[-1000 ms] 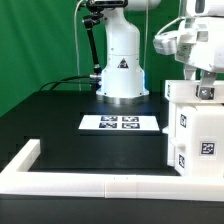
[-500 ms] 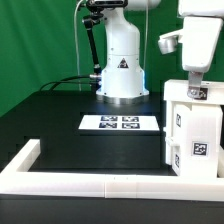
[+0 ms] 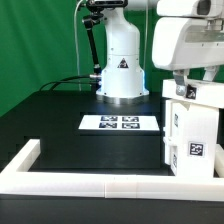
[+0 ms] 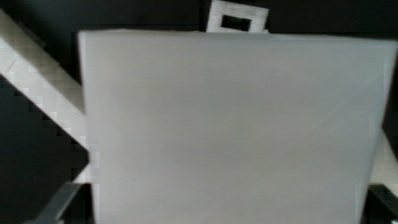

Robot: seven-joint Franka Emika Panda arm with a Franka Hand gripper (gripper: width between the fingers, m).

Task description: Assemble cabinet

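Observation:
The white cabinet (image 3: 190, 135) stands at the exterior view's right, with black-and-white tags on its faces. My gripper (image 3: 184, 92) comes down onto its top from the large white hand above. In the wrist view a white face of the cabinet (image 4: 222, 130) fills nearly the whole picture. A grey finger (image 4: 63, 198) shows at one lower edge of that face, and the jaws stand at either side of it, closed against it. The fingertips themselves are hidden.
The marker board (image 3: 120, 123) lies flat mid-table and shows small in the wrist view (image 4: 237, 17). A long low white border rail (image 3: 80, 181) runs along the front and up the exterior view's left. The robot base (image 3: 122, 70) stands behind.
The hand has turned in place and now looms larger. The cabinet's tags have shifted left with it, so the cabinet has turned a little.

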